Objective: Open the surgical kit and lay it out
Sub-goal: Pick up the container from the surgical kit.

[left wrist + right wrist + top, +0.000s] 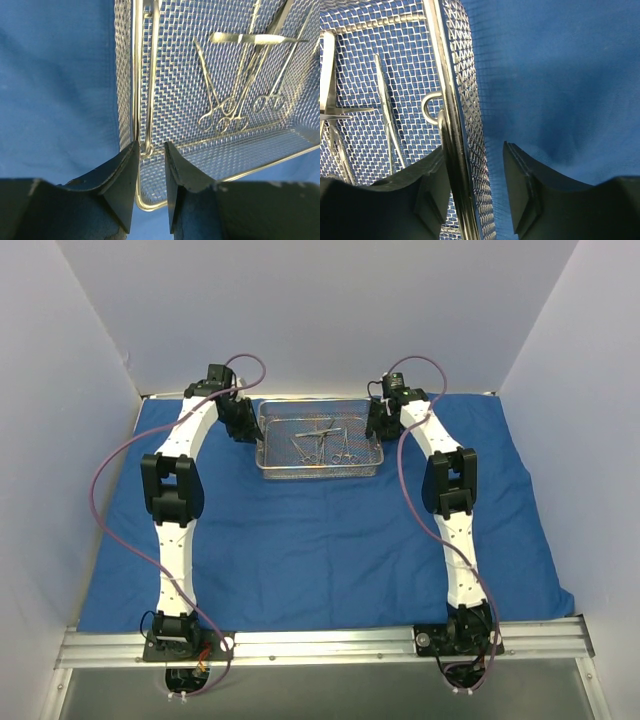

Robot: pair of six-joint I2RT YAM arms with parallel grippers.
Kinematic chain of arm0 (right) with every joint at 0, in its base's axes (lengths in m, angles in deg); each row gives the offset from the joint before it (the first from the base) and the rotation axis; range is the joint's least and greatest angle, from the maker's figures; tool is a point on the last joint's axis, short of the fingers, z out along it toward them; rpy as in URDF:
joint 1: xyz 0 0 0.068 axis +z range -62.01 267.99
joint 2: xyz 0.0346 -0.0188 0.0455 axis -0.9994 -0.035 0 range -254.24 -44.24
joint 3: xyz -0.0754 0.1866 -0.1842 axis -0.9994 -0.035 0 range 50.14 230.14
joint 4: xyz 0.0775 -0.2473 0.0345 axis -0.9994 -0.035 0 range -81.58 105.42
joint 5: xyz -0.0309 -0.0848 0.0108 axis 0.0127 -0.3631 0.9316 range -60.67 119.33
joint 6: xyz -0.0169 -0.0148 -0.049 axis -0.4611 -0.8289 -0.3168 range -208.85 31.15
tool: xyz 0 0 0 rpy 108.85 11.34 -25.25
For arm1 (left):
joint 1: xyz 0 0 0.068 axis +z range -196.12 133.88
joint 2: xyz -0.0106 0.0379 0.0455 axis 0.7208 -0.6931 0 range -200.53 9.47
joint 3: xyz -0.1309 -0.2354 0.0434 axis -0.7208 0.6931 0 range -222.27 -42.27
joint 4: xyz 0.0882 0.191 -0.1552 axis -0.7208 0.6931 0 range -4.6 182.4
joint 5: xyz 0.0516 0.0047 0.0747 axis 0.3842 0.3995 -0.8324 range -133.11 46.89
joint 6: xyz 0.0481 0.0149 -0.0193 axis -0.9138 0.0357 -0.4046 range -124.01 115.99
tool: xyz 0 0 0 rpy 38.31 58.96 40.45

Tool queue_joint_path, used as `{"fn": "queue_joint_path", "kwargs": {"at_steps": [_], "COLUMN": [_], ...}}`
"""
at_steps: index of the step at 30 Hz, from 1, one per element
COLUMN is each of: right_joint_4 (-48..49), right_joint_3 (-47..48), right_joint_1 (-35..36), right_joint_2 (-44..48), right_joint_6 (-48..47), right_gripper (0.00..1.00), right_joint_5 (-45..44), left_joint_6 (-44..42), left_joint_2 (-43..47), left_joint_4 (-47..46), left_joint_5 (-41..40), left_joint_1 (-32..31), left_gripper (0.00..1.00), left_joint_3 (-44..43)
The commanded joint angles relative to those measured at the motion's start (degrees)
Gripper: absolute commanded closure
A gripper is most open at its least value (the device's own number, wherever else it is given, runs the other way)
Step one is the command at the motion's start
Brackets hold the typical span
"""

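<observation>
The silver wire-mesh tray (320, 472) rests on the spread royal-blue cloth (320, 540) at the back centre. Several thin steel ring-handled instruments (322, 443) lie inside it. My left gripper (243, 425) is at the tray's left end. In the left wrist view its jaws (150, 150) stand slightly apart astride the end rim and drop handle of the tray (170, 60), with the instruments (225, 110) beyond. My right gripper (375, 425) is at the tray's right end. It (475, 160) is open astride the tray's end wall (437, 60), the outer finger off the mesh.
The blue cloth covers most of the table between the white side walls and back wall. A metal rail (320, 645) with both arm bases runs along the near edge. Purple cables loop beside each arm.
</observation>
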Motion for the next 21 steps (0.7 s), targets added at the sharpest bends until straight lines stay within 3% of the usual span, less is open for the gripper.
{"fn": "queue_joint_path", "kwargs": {"at_steps": [1,12,21], "right_joint_4": [-1.4,-1.3,-1.4], "right_joint_3": [2.2,3.5,2.9], "right_joint_1": [-0.3,-0.3,-0.7], "right_joint_2": [-0.5,-1.9,-1.9], "right_joint_6": [-0.6,0.1,0.0], "right_gripper": [0.57,0.75,0.75], "right_joint_5": [0.2,1.4,1.9], "left_joint_6": [0.3,1.1,0.0], "left_joint_2": [-1.8,-4.8,-1.7], "left_joint_4": [0.8,1.0,3.3], "left_joint_5": [-0.3,0.3,-6.8], "left_joint_1": [-0.3,-0.4,-0.8], "left_gripper": [0.64,0.65,0.63], "left_joint_3": [-3.2,-5.7,-7.5]}}
